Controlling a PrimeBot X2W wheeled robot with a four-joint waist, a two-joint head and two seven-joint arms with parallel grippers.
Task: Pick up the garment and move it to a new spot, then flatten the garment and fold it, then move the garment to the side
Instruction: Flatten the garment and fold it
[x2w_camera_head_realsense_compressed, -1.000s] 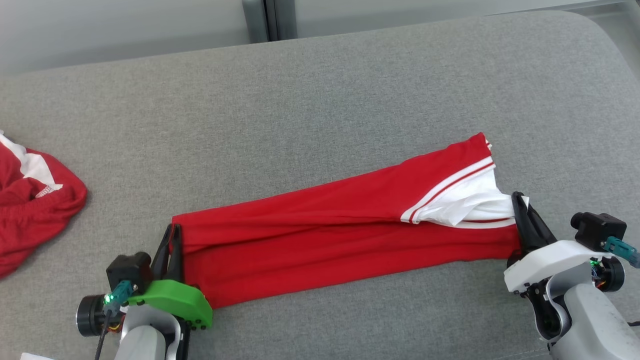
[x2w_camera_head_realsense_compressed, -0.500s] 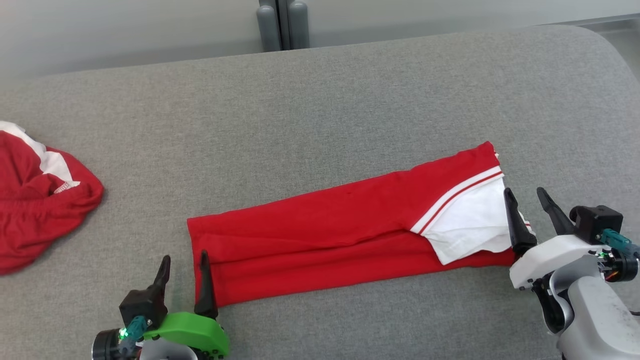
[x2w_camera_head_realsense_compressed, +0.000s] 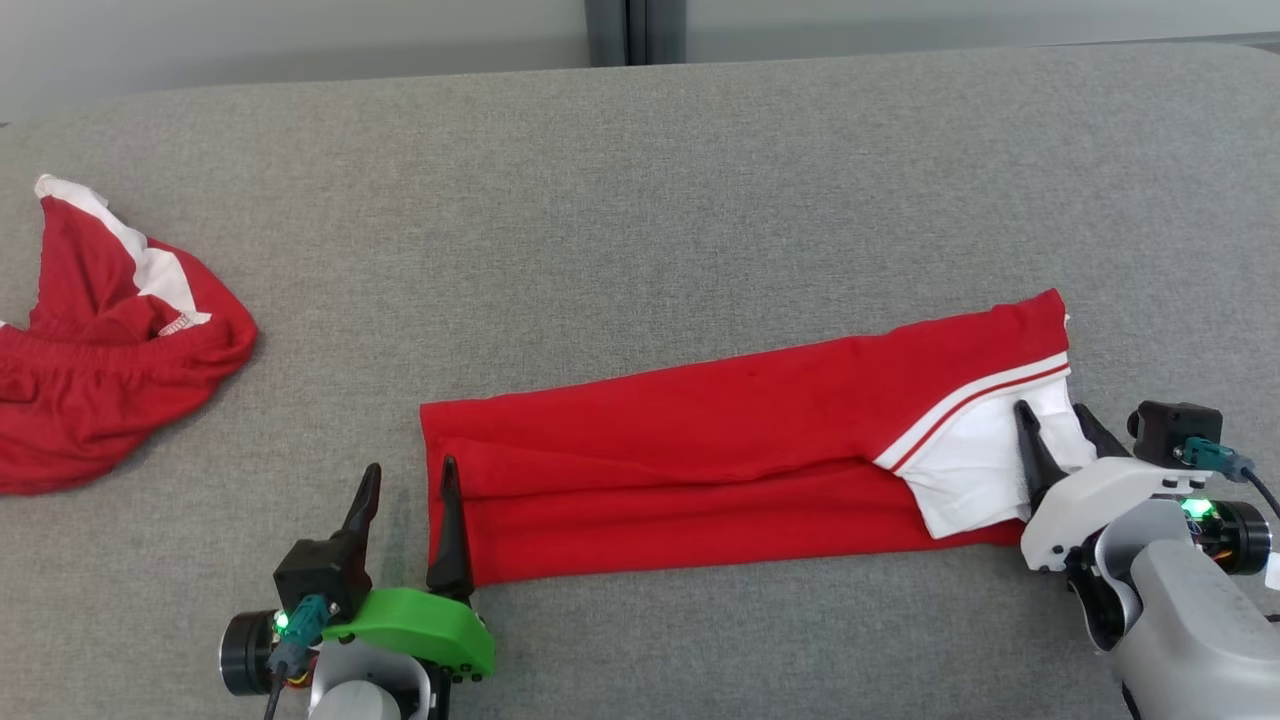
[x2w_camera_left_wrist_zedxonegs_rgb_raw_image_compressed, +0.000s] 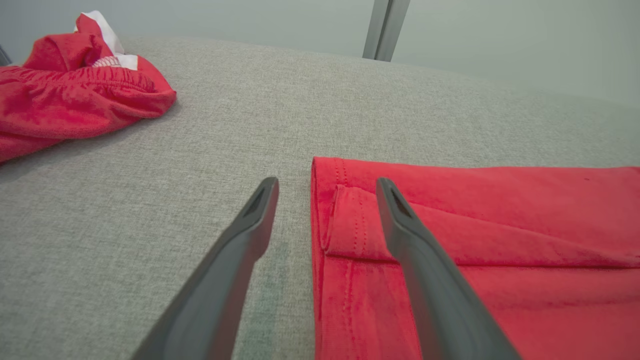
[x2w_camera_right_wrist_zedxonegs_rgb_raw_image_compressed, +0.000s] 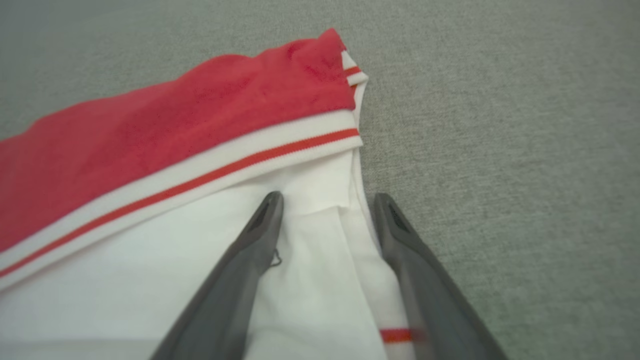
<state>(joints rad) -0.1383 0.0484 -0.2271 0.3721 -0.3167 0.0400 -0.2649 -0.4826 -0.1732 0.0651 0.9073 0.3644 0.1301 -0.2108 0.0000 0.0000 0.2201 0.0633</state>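
Crosswise, the red garment (x2w_camera_head_realsense_compressed: 700, 450) lies with its long axis left-right, white end rightward. The left gripper (x2w_camera_head_realsense_compressed: 410, 465) and right gripper (x2w_camera_head_realsense_compressed: 1050, 407) both stand apart, unclamped.

Red garment (x2w_camera_head_realsense_compressed: 720, 470) lies folded lengthwise, white end rightward.

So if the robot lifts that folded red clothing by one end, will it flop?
Probably flop: the red garment is thin cloth lying flat with soft creases. Pushed, it would likely bunch up on the rough grey surface rather than slide.
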